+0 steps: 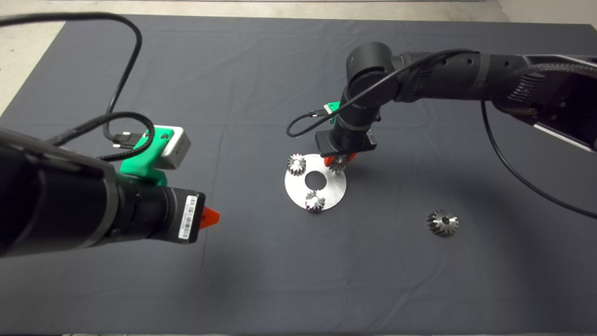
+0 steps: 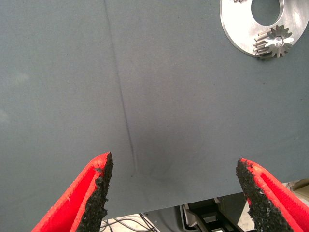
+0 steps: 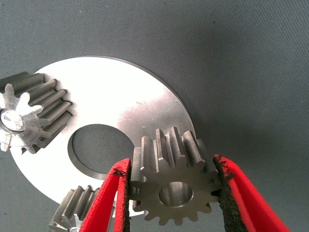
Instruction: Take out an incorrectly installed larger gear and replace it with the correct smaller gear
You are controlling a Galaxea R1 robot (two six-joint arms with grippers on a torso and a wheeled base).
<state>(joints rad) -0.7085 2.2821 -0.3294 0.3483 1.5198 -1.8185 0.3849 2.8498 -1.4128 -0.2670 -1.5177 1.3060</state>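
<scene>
Pinching the smaller gear [image 3: 176, 186] between its red fingers, the right gripper [image 1: 339, 162] holds it over the round metal plate [image 1: 326, 191], likely to set it in the free spot. The left gripper [image 2: 174, 193] waits aside, fingers wide. I count three small gears and one larger gear [image 1: 442, 222], which lies alone on the mat [image 1: 261, 84].

Open tool [image 2: 174, 193] over dark mat [image 2: 145, 96]

No legible text, labels or numbers anywhere.
</scene>
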